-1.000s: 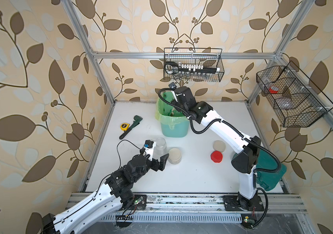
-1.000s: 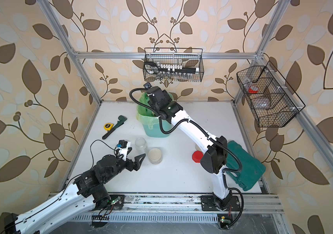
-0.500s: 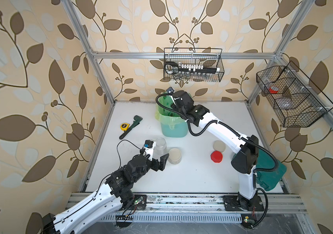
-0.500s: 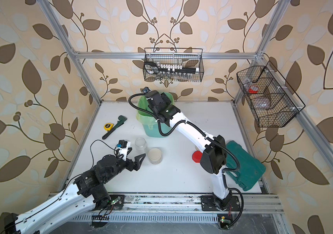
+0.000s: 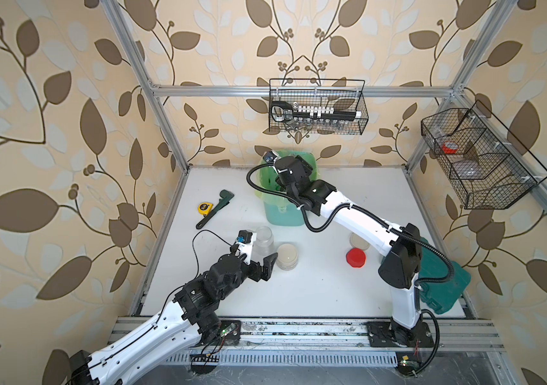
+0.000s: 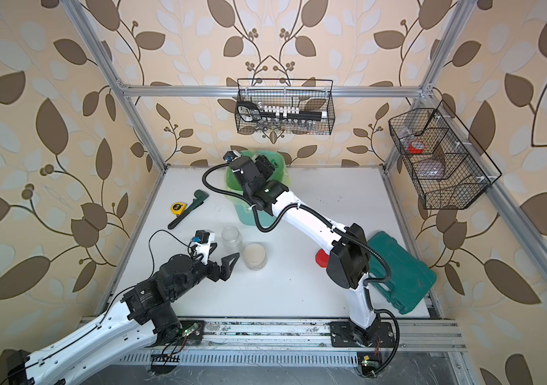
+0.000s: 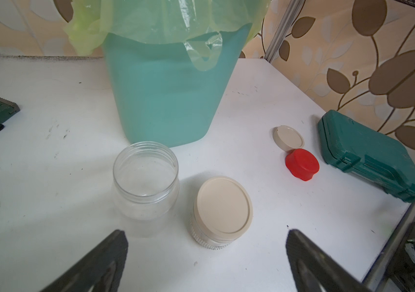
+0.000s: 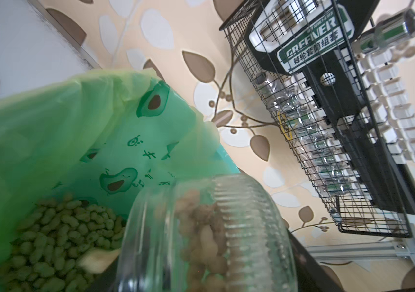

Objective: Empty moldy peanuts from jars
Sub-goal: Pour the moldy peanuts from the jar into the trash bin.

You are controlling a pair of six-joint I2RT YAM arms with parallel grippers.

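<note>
the right gripper point(image 5: 300, 164), apparently pinching the ribbed glass jar point(image 8: 247, 222), has swung further over the lined bin point(image 8: 49, 126) and tipped it, so its moldy peanuts point(image 8: 201, 227) slide toward the mouth, this jar's emptying underway; the left gripper point(image 7: 206, 236) waits spread wide by the lidded jar point(image 7: 223, 204).

Clear, glossy glass with fine ribbing for the tilted jar point(image 8: 247, 222); matt tan, wrinkled skins on the peanuts point(image 8: 201, 227) inside. Smooth, clear walls and a threaded neck on the open jar point(image 7: 145, 182); glass or plastic not distinguishable. Matt beige plastic for the lid point(image 7: 223, 207) of the capped jar point(image 7: 209, 240) and for the loose lid point(image 7: 288, 136). Smooth red plastic with a slight sheen for the red cap point(image 7: 302, 163). Smooth teal plastic for the bin point(image 7: 166, 101), lined with thin, translucent, crinkled green film point(image 7: 151, 20). Matt white, scuffed table point(image 7: 37, 177). Grained dark green plastic for the case point(image 7: 370, 156). Black coated wire for the basket point(image 5: 362, 110).
</note>
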